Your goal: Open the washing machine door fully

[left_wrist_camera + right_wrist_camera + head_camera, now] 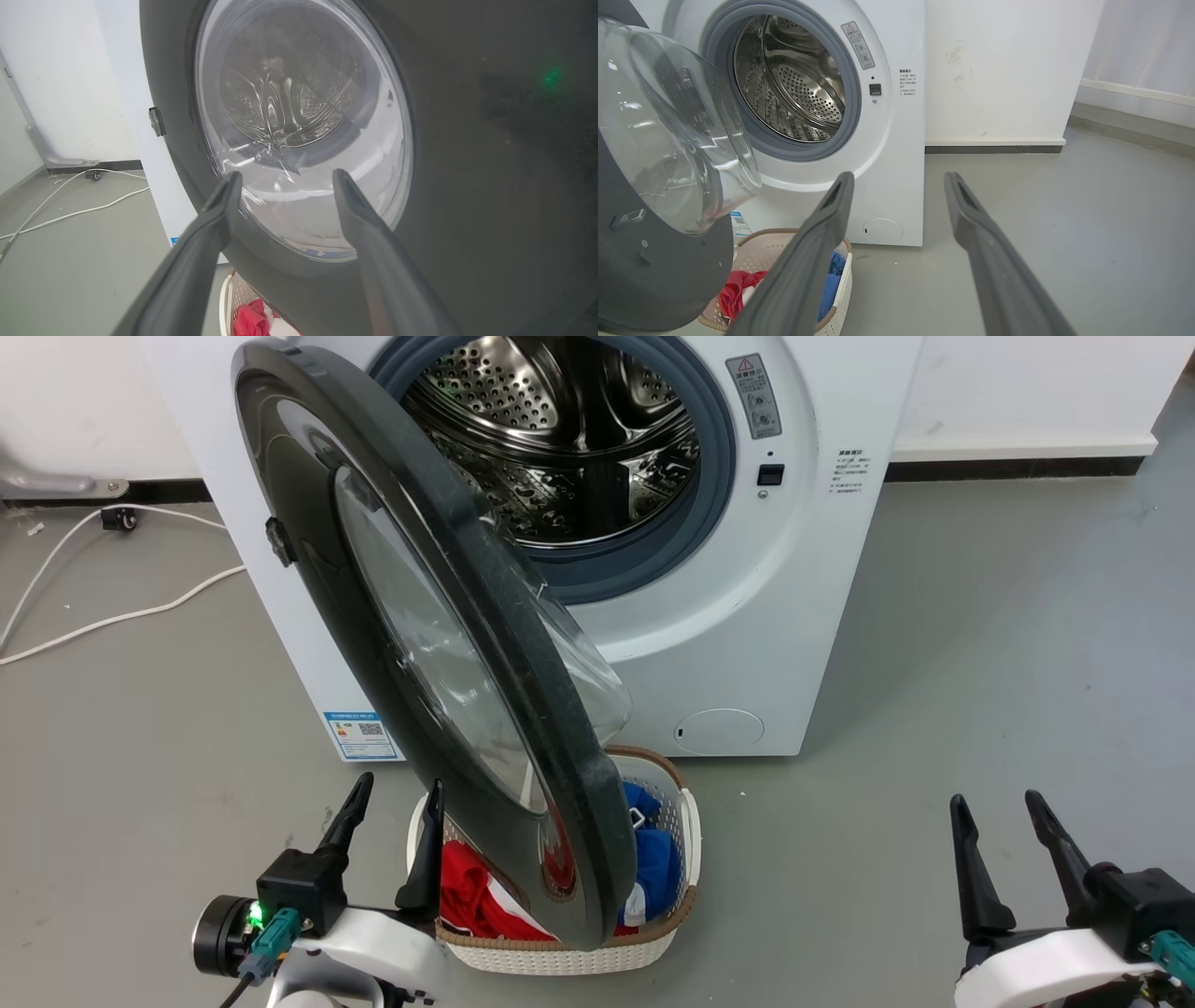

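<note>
Washing machine door in the middle of my head view, swung out from the white washing machine and standing nearly edge-on to the camera. Its black rim runs from the upper left of the frame down to the lower centre. The glass bowl bulges off its far side, toward the steel drum, which gapes wide open at the top of the frame.

The door's lower edge hangs over a white basket on the floor. Red clothes show to the left of the rim and blue clothes to the right.

My left gripper sits at the lower left, jaws spread and holding nothing. One finger is over bare floor and the other is just beside the door's lower edge. On the left wrist view the gripper points at the door's outer face, both tips framing the lower part of the window. I can't tell whether either tip touches the glass.

My right gripper is at the lower right, jaws apart and empty, well clear of the door over grey floor. Its wrist view has the gripper aimed at the machine's front. The door's dark inner face and clear bowl are at the left of that frame, with the basket below them.

A white cable trails across the floor at the left.
</note>
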